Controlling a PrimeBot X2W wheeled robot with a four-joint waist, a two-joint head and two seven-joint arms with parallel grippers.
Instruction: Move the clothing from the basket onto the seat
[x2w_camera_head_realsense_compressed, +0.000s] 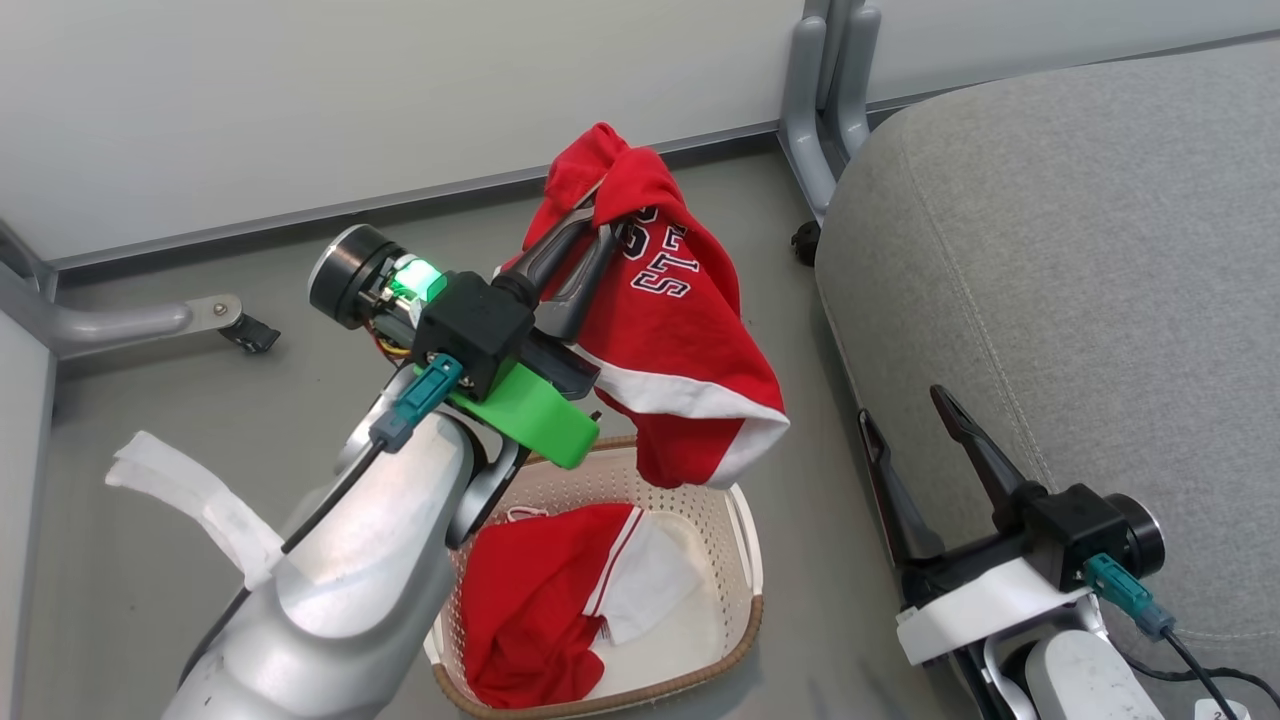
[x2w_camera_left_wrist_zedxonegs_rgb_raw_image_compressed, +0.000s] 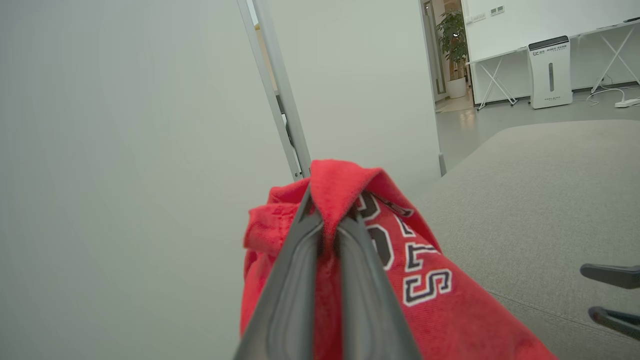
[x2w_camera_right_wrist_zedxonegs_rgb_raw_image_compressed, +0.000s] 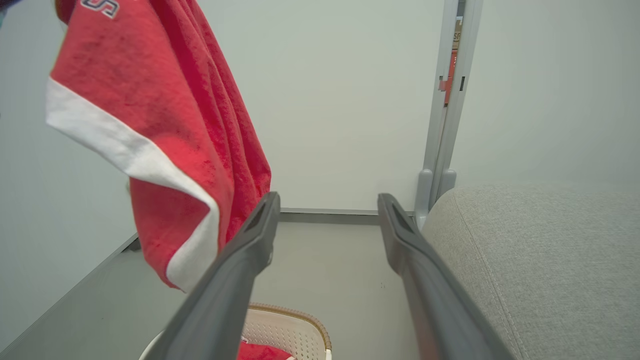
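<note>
Jersey (x2w_camera_head_realsense_compressed: 680, 330) hangs mid-frame over the basket (x2w_camera_head_realsense_compressed: 745, 620), pinched in the closed left gripper (x2w_camera_head_realsense_compressed: 592, 222); the seat (x2w_camera_head_realsense_compressed: 1080, 250) lies to its right. Lower right, the right gripper (x2w_camera_head_realsense_compressed: 902, 404) gapes empty beside the seat; a second garment (x2w_camera_head_realsense_compressed: 530, 600) lies in the basket.

The left arm (x2w_camera_head_realsense_compressed: 370, 560) is angling up from the lower left, its silver forearm leading to a black wrist block (x2w_camera_head_realsense_compressed: 470, 325) where a green light (x2w_camera_head_realsense_compressed: 418, 278) is glowing. The left gripper (x2w_camera_head_realsense_compressed: 598, 222) is pointing up and away. Its two dark fingers (x2w_camera_left_wrist_zedxonegs_rgb_raw_image_compressed: 295, 280) are pressing together at the tips and pinching a fold of the red garment (x2w_camera_head_realsense_compressed: 680, 340), which is hanging from them. The right gripper (x2w_camera_head_realsense_compressed: 902, 405) is sitting low at the right, fingers pointing up, jaws standing wide apart with nothing between them. The right forearm (x2w_camera_head_realsense_compressed: 1080, 680) is showing at the bottom edge.
</note>
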